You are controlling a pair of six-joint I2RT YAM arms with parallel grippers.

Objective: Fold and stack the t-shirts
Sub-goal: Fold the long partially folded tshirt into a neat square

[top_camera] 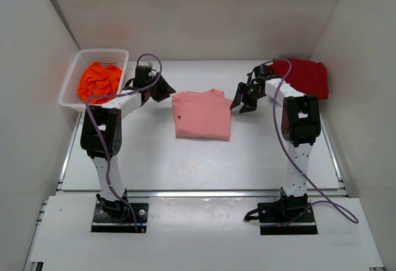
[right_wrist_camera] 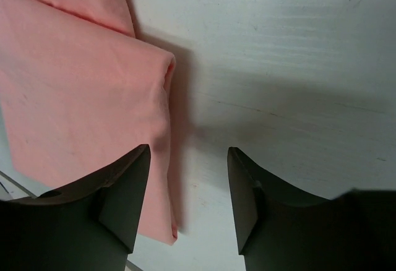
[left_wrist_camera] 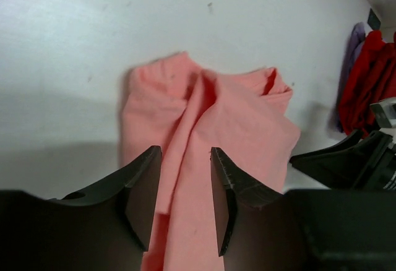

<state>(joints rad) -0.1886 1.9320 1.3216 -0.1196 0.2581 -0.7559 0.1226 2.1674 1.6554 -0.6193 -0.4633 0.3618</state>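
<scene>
Find salmon-pink t-shirt point(top_camera: 202, 115) folded to a rough rectangle on the middle of the table point(top_camera: 185, 166), collar end toward the far wall, a ridge of cloth bunched along the top layer. Note left gripper point(top_camera: 162, 90) at its far-left corner and right gripper point(top_camera: 245, 101) at its far-right corner, both with jaws parted and nothing between them. Judge the mirrored stance as suited to a two-handed fold, one corner each. Log dark red t-shirt point(top_camera: 306, 76) at far right, apart from the pink one; cannot tell whether folded. Log bright orange t-shirt point(top_camera: 99, 80) crumpled in white basket point(top_camera: 102, 52), far left, not yet folded. Judge stacking begun.
</scene>
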